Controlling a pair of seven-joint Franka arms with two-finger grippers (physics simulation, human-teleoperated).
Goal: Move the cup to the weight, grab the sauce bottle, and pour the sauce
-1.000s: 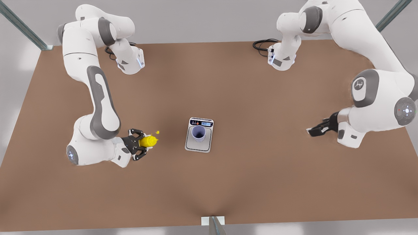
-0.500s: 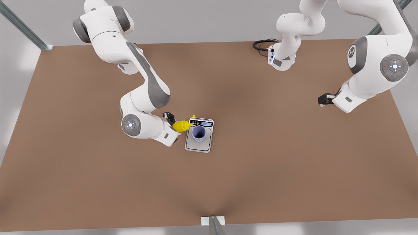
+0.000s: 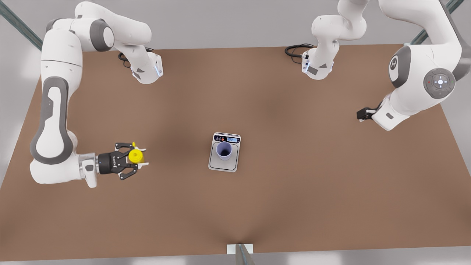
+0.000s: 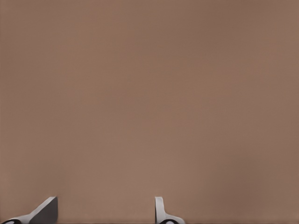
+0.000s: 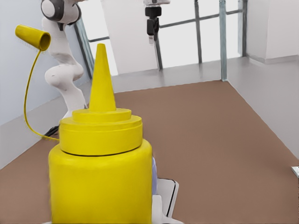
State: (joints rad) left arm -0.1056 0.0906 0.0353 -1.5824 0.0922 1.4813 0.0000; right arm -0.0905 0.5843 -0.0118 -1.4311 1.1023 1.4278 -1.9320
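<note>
The brown table (image 3: 279, 206) carries the weight (image 3: 225, 151) near its middle, and the cup (image 3: 223, 150) stands upright on the weight's plate. Two arm bases are mounted along the table's far edge.

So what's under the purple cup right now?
The lavender tumbler stands on the flat silver-white scale, near its dark display strip. The grey plate directly beneath is covered; brown table surrounds the scale.
</note>
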